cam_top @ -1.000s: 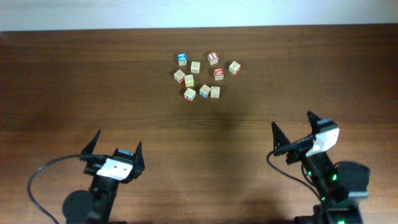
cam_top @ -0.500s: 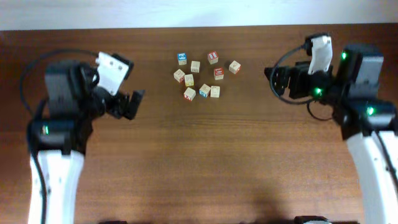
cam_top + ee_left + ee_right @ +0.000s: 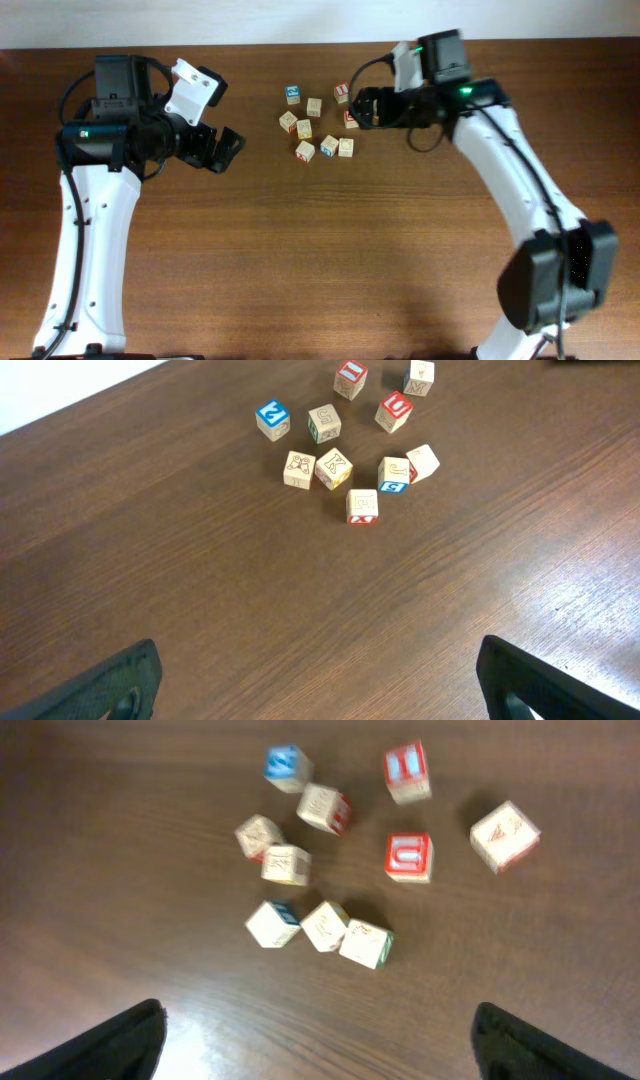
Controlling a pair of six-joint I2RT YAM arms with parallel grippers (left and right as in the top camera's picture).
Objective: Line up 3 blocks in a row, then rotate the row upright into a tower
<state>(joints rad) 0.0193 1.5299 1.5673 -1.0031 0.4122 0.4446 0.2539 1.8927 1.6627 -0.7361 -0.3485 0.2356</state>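
Observation:
The three blocks lie in a short row at the near edge of a cluster of cubes: a red-faced one [image 3: 305,151] [image 3: 362,506], a blue-faced one [image 3: 329,146] [image 3: 393,474] and a pale one [image 3: 346,148] [image 3: 422,462] whose side shows green in the right wrist view [image 3: 365,943]. My right gripper [image 3: 362,108] [image 3: 320,1035] hovers open over the cluster's right side, above and behind the row, holding nothing. Left of the cluster, well apart from it, my left gripper [image 3: 212,150] [image 3: 320,680] is open and empty.
Other cubes sit behind the row: a bright-blue-topped one [image 3: 292,95], two red-topped ones [image 3: 342,92] [image 3: 408,856], and several pale ones [image 3: 314,107] [image 3: 289,122]. Everything rests on a dark wood table [image 3: 320,260]; its far edge meets a white wall.
Both arms have reached forward from the near edge. The right gripper has swung left over the cluster's right side; the left has shifted slightly toward the cubes. No cube has moved.

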